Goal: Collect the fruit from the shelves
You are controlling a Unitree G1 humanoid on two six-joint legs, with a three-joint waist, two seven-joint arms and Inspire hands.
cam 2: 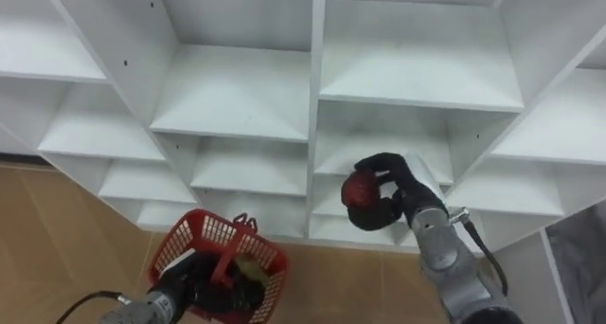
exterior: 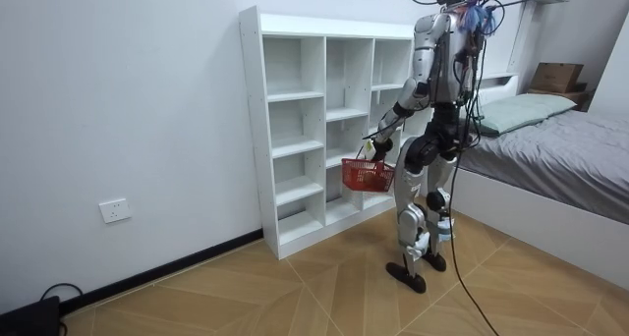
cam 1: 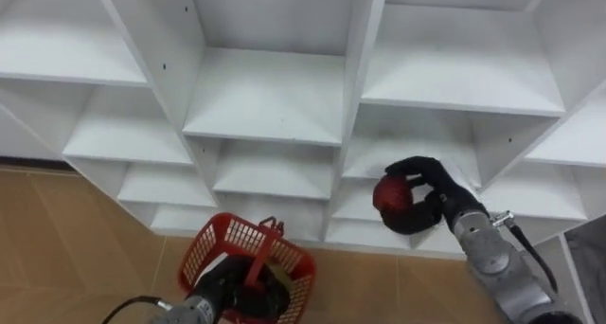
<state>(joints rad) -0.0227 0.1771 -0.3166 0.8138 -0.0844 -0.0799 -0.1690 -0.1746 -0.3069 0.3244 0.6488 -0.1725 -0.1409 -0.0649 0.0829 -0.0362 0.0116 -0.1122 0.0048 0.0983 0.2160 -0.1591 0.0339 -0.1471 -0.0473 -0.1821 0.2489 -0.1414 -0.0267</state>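
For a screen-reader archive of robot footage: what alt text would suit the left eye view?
The robot's black right hand grips a round red fruit in front of the lower compartments of a white open shelf unit. Lower down, its left hand holds a red plastic mesh basket by the handle, above a tan wood-pattern floor.

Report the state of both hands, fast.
Left hand: shut on the handle of the red basket.
Right hand: shut on a red fruit, in front of the shelves.
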